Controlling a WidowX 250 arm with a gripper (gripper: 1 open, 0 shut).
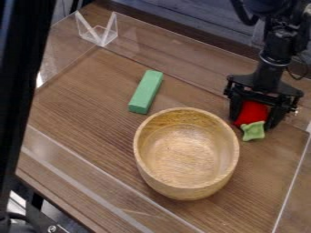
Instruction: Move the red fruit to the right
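A black robot gripper (260, 108) points straight down at the right side of a dark wood-grain table (85, 118). Its two black fingers (235, 98) stand spread wide apart, released, one on the left and one on the right, with their tips low at the table surface.

Between those fingers sits the small bright red rounded toy strawberry (252, 114). Its red body shows in the gap between them, and its light green leafy cap (254, 131) sticks out toward the near side, lying on the table just below the gripper. The fingers flank the fruit on both sides; whether either of them touches it cannot be told from this view. The fruit rests on the table, not lifted.

Just to the near left of the strawberry stands a large round light wooden bowl (185, 187), hollow side up. The bowl's far right rim lies near the left finger, and the green cap is just beside that rim.

Farther left, toward the middle of the table, a long green rectangular block (145, 91) lies flat, slanted, well apart from the gripper and just beyond the bowl's far left rim.

Clear plastic walls (97, 30) border the table at the far left corner. A dark blurred vertical bar (15, 100) crosses the left edge of the view.
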